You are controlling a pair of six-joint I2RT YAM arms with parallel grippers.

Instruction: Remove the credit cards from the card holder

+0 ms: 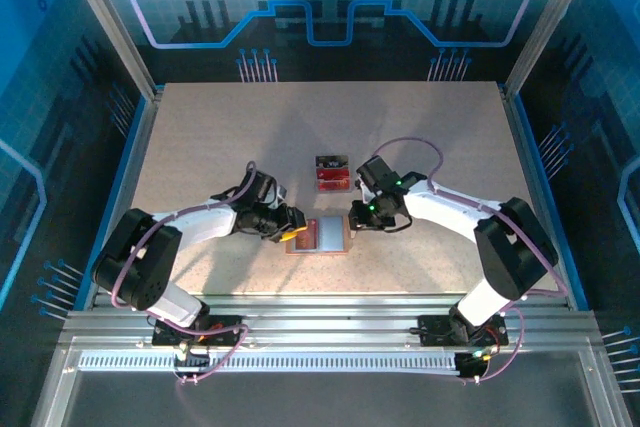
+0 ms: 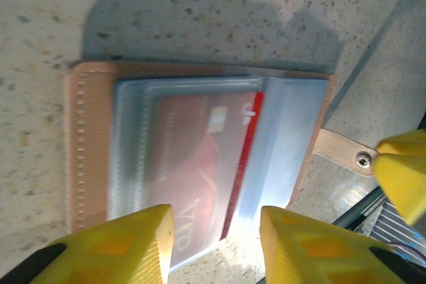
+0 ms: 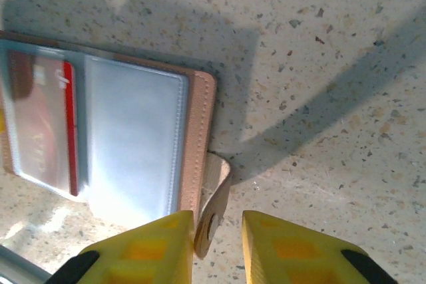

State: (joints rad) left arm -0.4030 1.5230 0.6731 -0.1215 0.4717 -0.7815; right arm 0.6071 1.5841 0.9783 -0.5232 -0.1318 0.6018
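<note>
The holder (image 1: 318, 235) lies open, flat on the tabletop (image 1: 200, 137). Our left gripper (image 2: 214, 234), parted, straddles the sleeved red card (image 2: 200, 157); our right gripper (image 3: 218, 234), slightly parted, flanks the tab (image 3: 213, 187). Next, we judge: pinch that card's exposed edge and slide it out.

The red card (image 2: 200, 157) in the card holder (image 2: 86, 151) bears pale lettering, too blurred to read.
</note>
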